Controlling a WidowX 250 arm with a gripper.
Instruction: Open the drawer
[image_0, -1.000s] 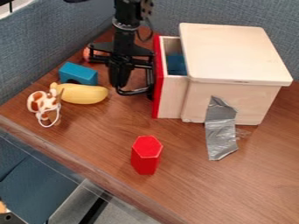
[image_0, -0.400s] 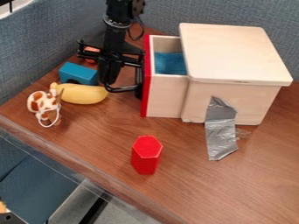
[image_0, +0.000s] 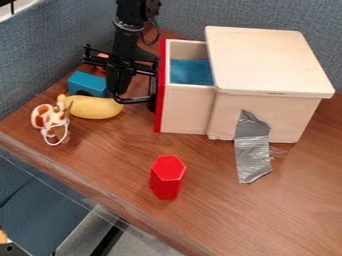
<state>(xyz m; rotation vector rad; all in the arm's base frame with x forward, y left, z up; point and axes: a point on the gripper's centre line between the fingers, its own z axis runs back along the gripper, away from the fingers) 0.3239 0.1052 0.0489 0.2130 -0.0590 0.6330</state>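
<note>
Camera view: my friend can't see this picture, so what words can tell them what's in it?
A red-fronted drawer sticks out of a wooden box, with the black gripper beside its front. A blue block, a yellow toy, a spotted toy and a red six-sided block are on the brown table.

Wooden drawer (image_0: 185, 107) partly open, black end effector (image_0: 135, 100) beside its red front

A red hexagonal block (image_0: 167, 178) stood upright on the desk (image_0: 220, 210). A yellow banana-shaped object (image_0: 95, 107) lay between a blue block (image_0: 87, 84) and a brown-and-white figure (image_0: 49, 119).
</note>
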